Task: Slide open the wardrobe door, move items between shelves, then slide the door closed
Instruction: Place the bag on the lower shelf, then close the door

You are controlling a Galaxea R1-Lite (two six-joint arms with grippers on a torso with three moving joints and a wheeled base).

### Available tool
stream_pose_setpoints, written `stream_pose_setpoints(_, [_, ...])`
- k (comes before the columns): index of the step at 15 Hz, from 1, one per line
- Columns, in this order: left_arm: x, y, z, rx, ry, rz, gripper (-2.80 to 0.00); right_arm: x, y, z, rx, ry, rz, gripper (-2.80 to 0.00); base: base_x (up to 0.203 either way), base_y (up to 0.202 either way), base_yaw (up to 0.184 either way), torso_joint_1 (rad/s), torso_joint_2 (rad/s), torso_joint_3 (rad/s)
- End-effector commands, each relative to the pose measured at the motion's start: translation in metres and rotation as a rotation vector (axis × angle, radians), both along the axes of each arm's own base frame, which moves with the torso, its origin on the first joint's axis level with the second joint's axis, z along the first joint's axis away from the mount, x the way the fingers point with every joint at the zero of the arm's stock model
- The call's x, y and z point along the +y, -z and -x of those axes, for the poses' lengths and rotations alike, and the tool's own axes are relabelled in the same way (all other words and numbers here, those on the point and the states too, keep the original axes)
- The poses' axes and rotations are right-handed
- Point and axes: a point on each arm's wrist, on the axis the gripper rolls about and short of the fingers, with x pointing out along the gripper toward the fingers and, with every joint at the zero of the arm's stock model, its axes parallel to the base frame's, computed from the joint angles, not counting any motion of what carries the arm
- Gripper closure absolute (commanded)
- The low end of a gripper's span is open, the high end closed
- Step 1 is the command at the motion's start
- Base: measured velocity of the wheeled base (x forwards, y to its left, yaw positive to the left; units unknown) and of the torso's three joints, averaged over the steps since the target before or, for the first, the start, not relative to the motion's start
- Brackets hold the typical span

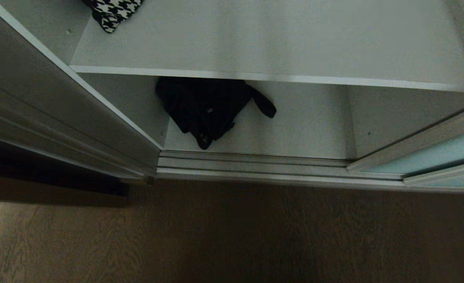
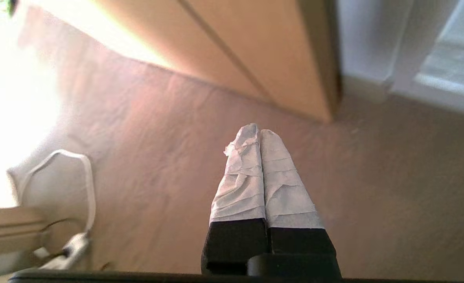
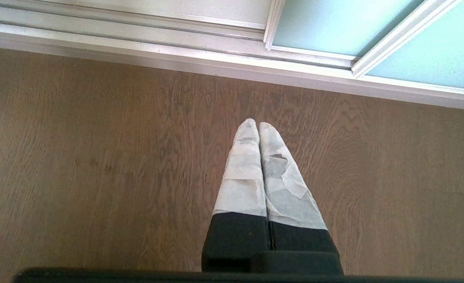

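From the head, the black bag is lying on the lower shelf, the houndstooth piece is sitting on the upper shelf, and the teal sliding door is standing open at right; neither arm is showing. The left wrist view is showing the left gripper pressed closed and empty over wooden floor beside a tan panel. The right wrist view is showing the right gripper likewise closed and empty, near the door track.

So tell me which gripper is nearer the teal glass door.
Right. The right gripper hangs over the floor just before the teal glass door; the left gripper sits by a tan wooden panel.
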Motion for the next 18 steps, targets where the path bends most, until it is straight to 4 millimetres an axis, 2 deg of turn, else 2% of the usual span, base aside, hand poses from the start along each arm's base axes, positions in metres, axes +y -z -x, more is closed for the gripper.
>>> stream_pose_setpoints(1, [-0.001, 0.014, 0.011, -0.011, 0.033, -0.016, 0.00, 0.000, 0.000, 0.000, 0.000, 0.001, 0.001, 0.00, 0.000, 0.000, 0.000, 0.000, 0.00, 0.000])
stream_pose_setpoints(5, [-0.008, 0.051, 0.018, 0.005, 0.356, -0.072, 0.00, 0.000, 0.000, 0.000, 0.001, -0.001, 0.001, 0.00, 0.000, 0.000, 0.000, 0.000, 0.00, 0.000])
stream_pose_setpoints(8, [-0.013, 0.065, 0.013, 0.040, 0.565, -0.067, 0.00, 0.000, 0.000, 0.000, 0.002, -0.001, 0.001, 0.00, 0.000, 0.000, 0.000, 0.000, 0.00, 0.000])
stream_pose_setpoints(18, [-0.013, 0.066, 0.011, -0.003, 0.557, -0.027, 0.00, 0.000, 0.000, 0.000, 0.000, 0.000, 0.001, 0.00, 0.000, 0.000, 0.000, 0.000, 0.00, 0.000])
